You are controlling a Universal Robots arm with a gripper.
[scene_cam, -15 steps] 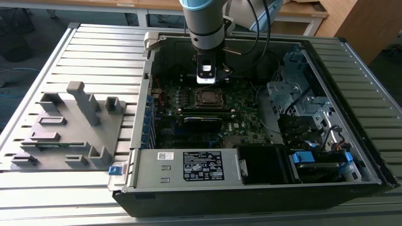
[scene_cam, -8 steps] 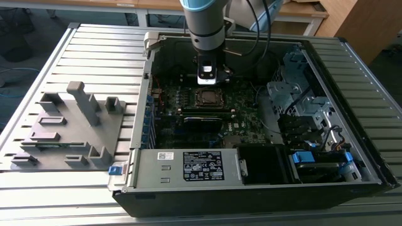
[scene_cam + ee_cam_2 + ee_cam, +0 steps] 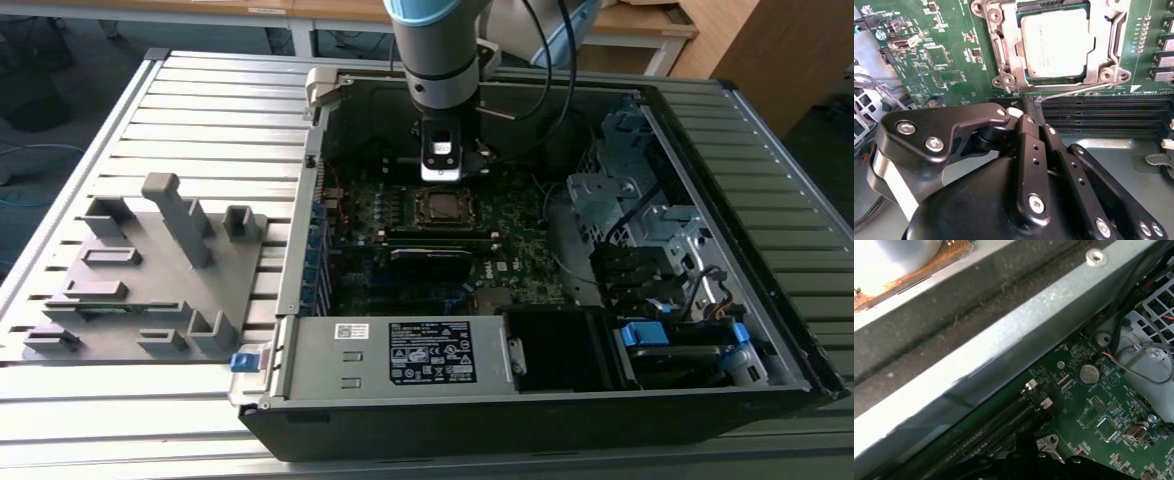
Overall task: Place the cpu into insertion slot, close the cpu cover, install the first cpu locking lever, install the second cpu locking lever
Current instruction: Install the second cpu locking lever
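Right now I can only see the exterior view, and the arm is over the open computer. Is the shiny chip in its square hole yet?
Observer: Yes. In the second wrist view the cpu lies seated, silvery face up.
Operator: Is the lid down?
Observer: The cpu cover lies flat, framing the chip.
Operator: Where's the gripper exactly?
Observer: The gripper is at the cover's corner, by one end of a thin metal lever.

Black metal computer case point(image 3: 534, 425) open on top, free air over the silvery square cpu cover point(image 3: 1002, 50), long black memory slots point(image 3: 1104, 112) and black tool point(image 3: 1030, 106) crowding one edge.
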